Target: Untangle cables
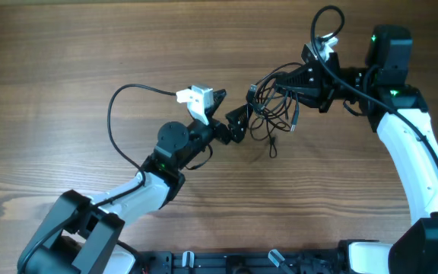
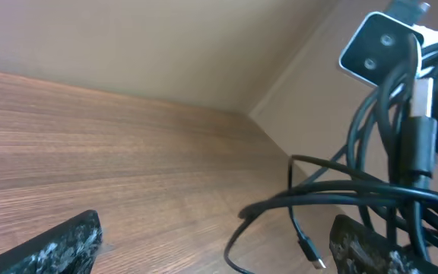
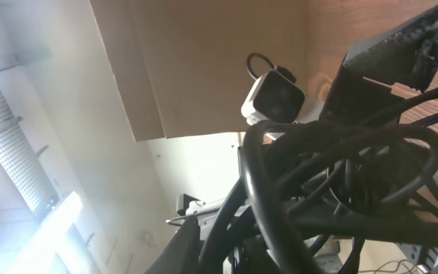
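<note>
Hanging in a tangled black bundle from the right claw, which is clenched on them, the cables spill out of its tip in loose loops toward the left claw, over the wooden table. The left claw is released, its jaws spread wide just beside the bundle. In its wrist view several strands run close past one finger, a small plug end dangles between the jaws, and the other finger sits well apart from the cables.
</note>
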You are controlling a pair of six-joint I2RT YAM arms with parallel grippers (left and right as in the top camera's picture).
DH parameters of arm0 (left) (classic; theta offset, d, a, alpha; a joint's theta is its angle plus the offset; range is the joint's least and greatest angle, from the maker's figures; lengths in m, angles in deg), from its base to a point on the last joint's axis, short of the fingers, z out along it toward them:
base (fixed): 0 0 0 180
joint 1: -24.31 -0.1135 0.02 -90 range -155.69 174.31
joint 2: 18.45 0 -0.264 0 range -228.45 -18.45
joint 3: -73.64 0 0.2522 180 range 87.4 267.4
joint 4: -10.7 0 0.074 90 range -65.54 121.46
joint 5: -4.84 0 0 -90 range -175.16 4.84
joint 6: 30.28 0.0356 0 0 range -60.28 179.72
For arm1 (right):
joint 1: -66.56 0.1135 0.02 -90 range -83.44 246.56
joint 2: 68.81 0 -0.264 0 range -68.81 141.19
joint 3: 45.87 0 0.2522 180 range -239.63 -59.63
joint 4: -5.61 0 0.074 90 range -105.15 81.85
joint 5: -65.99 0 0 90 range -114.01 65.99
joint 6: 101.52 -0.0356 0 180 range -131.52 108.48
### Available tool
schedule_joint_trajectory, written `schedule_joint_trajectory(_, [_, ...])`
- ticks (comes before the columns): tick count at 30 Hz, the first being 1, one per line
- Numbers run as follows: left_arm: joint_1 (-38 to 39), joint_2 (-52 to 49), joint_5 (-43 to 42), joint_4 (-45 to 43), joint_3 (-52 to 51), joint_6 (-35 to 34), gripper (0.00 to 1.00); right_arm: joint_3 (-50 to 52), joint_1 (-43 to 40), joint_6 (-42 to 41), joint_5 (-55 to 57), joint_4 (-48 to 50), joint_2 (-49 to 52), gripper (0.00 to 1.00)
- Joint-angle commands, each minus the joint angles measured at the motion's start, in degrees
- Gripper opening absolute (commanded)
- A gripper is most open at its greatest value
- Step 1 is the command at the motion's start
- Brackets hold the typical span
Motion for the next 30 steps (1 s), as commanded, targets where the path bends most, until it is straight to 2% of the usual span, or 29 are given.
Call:
schedule_joint_trajectory(1, [0.4, -0.4, 0.1, -0.3, 1.1, 0.3, 0.96, -0.5, 0.7, -0.2, -3.6, 0.2, -0.1, 0.16])
schedule_joint_trajectory(4, [0.4, -0.4, 7.8, -0.6, 1.1, -0.2, 0.88, -0.5, 2.8, -0.2, -3.6, 0.0, -0.1, 0.13])
schedule_joint_trajectory(6, [0.4, -0.4, 12.0, -0.6, 1.2, -2.9, 0.84, -0.5, 4.1, -0.2, -3.6, 0.0, -0.1, 0.13])
schedule_joint_trajectory(8, [0.4, -0.4, 14.1, -1.1, 1.4, -6.7, 0.72, -0.5, 5.7, -0.1, -3.6, 0.1, -0.1, 0.13])
schedule_joint_trajectory(9, [0.4, -0.4, 14.3, -1.5, 1.4, -7.9, 0.59, -0.5, 6.1, -0.1, -3.5, 0.1, -0.1, 0.12])
schedule_joint_trajectory(11, [0.4, -0.4, 15.7, -2.3, 1.4, -9.4, 0.47, -0.5, 6.3, 0.0, -3.5, 0.1, -0.1, 0.08])
schedule_joint_trajectory(12, [0.4, -0.4, 19.1, -1.9, 1.4, -11.2, 0.28, -0.5, 6.3, 0.5, -3.4, 0.4, -0.1, 0.04])
schedule_joint_trajectory(13, [0.3, -0.4, 24.1, -0.2, 1.4, -14.1, 0.04, -0.5, 6.2, 2.7, -2.4, 1.0, -0.1, 0.04])
schedule_joint_trajectory(15, [0.2, -0.4, 30.5, 3.3, 1.4, -16.7, 0.04, -0.5, 4.7, 13.4, 3.5, 1.9, -0.1, 0.04])
schedule_joint_trajectory(17, [0.0, -0.1, 30.5, 7.6, 1.4, -16.3, 0.04, -0.5, 0.4, 22.0, 15.0, 0.8, -0.1, 0.05])
schedule_joint_trajectory(19, [0.0, 0.7, 26.6, 10.2, 1.4, -15.5, 0.04, -0.5, -4.2, 27.8, 37.1, -2.7, -0.1, 0.05])
schedule_joint_trajectory(23, [-0.2, 4.2, 7.8, 11.3, 1.4, 1.9, 0.04, -0.5, -6.3, 31.8, 92.1, -15.0, -0.1, 0.05])
schedule_joint_trajectory(25, [-1.4, 6.6, 2.4, 15.5, 1.4, 3.6, 0.04, -0.5, -6.3, 33.8, 97.9, -18.1, -0.1, 0.05])
schedule_joint_trajectory(26, [-2.5, 7.9, -0.7, 18.1, 1.4, 3.5, 0.04, -0.5, -6.3, 36.9, 92.5, -18.7, -0.1, 0.11])
schedule_joint_trajectory(27, [-3.7, 8.9, -5.6, 18.9, 1.4, 3.5, 0.04, -0.5, -6.3, 40.8, 84.9, -18.3, -0.1, 0.18])
schedule_joint_trajectory(28, [-5.4, 9.9, -13.6, 18.3, 1.4, 3.5, 0.04, -0.5, -6.3, 46.1, 75.3, -17.7, -0.1, 0.32])
schedule_joint_trajectory(29, [-7.2, 10.5, -20.5, 16.7, 1.4, 3.5, 0.04, -0.5, -6.3, 46.8, 72.8, -17.9, -0.1, 0.51])
schedule_joint_trajectory(30, [-8.5, 10.8, -23.5, 15.7, 1.4, 3.1, 0.04, -0.5, -6.3, 45.2, 72.3, -18.8, -0.1, 0.54])
